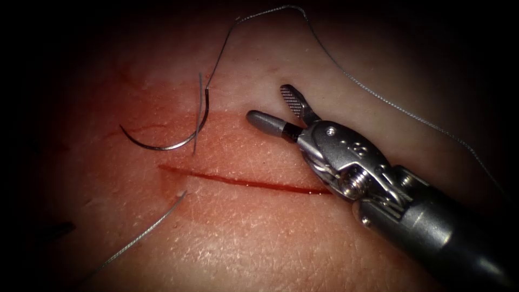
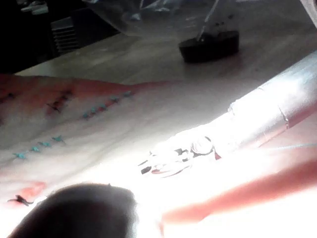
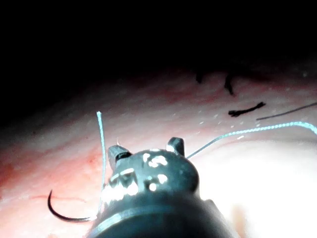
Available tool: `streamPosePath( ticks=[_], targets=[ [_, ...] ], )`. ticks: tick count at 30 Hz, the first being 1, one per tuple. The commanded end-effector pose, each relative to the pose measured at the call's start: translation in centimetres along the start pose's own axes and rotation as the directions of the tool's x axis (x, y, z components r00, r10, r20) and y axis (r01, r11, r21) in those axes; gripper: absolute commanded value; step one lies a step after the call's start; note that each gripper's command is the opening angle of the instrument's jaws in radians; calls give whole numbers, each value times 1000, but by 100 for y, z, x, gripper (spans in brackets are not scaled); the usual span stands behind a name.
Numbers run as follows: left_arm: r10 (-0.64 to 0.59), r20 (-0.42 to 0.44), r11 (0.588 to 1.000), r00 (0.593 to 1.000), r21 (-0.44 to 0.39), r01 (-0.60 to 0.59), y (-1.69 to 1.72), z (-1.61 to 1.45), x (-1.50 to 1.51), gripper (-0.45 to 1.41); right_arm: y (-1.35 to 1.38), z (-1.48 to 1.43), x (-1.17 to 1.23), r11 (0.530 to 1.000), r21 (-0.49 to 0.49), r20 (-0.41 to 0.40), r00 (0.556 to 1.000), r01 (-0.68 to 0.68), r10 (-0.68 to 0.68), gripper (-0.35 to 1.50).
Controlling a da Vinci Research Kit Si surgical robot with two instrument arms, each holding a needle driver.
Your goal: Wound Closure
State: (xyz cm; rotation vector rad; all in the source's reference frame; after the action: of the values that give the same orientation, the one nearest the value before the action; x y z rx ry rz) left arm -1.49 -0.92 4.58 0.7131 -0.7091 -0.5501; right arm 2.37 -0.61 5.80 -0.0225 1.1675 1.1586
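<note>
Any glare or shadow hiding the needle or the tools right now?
Endoscope view: centre well lit, edges dark; needle lies free on the tissue above the cut's left end; right tool open, empty. Left wrist view: glare washes over the right tool. Right wrist view: background dark, needle lit.

bench [image 2: 129, 59]: pale, runs behind everything. dark low block [image 2: 209, 45] sits on it, thin rods sticking up from its top. crumpled clear plastic sheet [image 2: 148, 12] just behind. dark slatted box [image 2: 67, 32] further off.
</note>
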Motion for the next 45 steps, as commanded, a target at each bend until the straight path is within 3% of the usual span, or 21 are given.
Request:
streamPosePath(
  ticks=[1,3,5,6,7,9,10,13,16,17,21,22,25,31,33,34,36,37,41,45],
  targets=[
    [2,8,1000,1000,1,-2,3,6,-7,101,-1,6,13,1000,1,-9,1000,2,-1,116],
    [-33,1,999,999,8,33,13,40,5,81,-1,5,12,1000,1,-9,1000,2,-2,116],
    [-49,-1,999,999,11,49,16,47,6,76,-1,5,12,1000,1,-9,1000,2,-2,116],
    [-56,0,998,998,8,56,21,54,7,62,-2,5,12,1000,1,-9,1000,2,-2,118],
    [-72,7,992,997,-103,73,34,65,5,44,-3,5,12,1000,1,-9,1000,2,-2,118],
    [-77,-15,981,997,-177,73,42,65,1,9,-4,4,12,1000,1,-8,1000,1,-1,118],
    [-94,-92,973,991,-219,72,50,63,-5,-13,-5,4,12,1000,0,-8,1000,1,-1,118],
    [-112,-149,967,982,-243,73,57,61,-9,0,-6,5,12,1000,-1,-9,1000,1,-1,118],
    [-111,-151,968,982,-240,72,51,57,-12,56,-7,5,12,1000,-1,-9,1000,1,-1,121],
    [-91,-161,970,983,-236,52,46,55,-13,64,-7,5,11,1000,-1,-9,1000,1,-1,121],
    [-95,-163,971,982,-233,56,31,45,-17,57,-7,6,11,1000,-2,-9,1000,-4,4,123],
    [-92,-157,968,983,-246,52,33,42,-16,69,-8,6,10,1000,-3,-10,1000,-4,4,125],
    [-86,-148,965,985,-260,45,39,40,-13,69,-10,7,9,1000,-3,-10,1000,-9,9,126],
    [-78,-196,954,977,-298,16,67,52,6,46,-11,6,8,1000,-3,-11,1000,-9,9,126],
    [-74,-256,944,964,-331,-15,80,59,18,56,-13,7,8,1000,-5,-11,1000,-10,9,128],
    [-101,-275,942,956,-337,3,82,61,23,42,-13,7,8,1000,-5,-11,1000,-10,9,128],
    [-149,-274,941,950,-335,51,82,62,31,-2,-14,7,8,1000,-4,-11,1000,-9,9,128],
    [-197,-263,937,944,-335,101,81,64,35,-45,-14,6,8,1000,-4,-11,1000,-10,10,128],
    [-231,-224,934,947,-325,151,79,63,29,-45,-15,6,8,1000,-5,-11,1000,-10,10,128],
    [-232,-169,928,958,-333,167,86,55,0,-45,-19,7,7,1000,12,-6,1000,-9,9,128]
  ],
)
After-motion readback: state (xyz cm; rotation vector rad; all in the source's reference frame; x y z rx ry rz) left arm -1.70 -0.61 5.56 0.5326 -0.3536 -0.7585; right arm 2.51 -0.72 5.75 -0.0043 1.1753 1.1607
